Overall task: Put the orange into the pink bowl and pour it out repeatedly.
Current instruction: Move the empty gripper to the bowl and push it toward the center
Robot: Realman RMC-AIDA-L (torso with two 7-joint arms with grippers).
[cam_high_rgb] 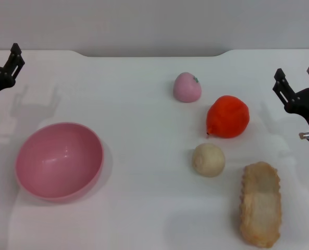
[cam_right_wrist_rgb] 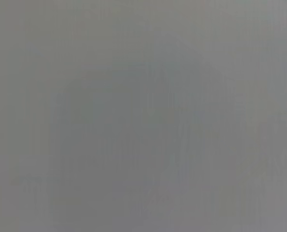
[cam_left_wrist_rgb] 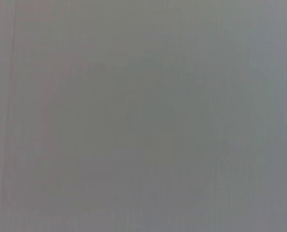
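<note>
The left gripper hangs at the far left edge of the head view, while the right gripper hangs at the far right edge with its two fingers spread apart, holding nothing.

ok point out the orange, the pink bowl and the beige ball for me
orange [cam_high_rgb: 227, 116], head view, middle of its red-orange skin
pink bowl [cam_high_rgb: 59, 159], head view, inner wall near the middle
beige ball [cam_high_rgb: 208, 159], head view, middle of its top surface

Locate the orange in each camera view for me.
Head view: the orange lies right of centre on the table, between the pink fruit and the beige ball.
Left wrist view: not in it, only blank grey.
Right wrist view: not in it, only blank grey.
Shared landmark: none.
</note>
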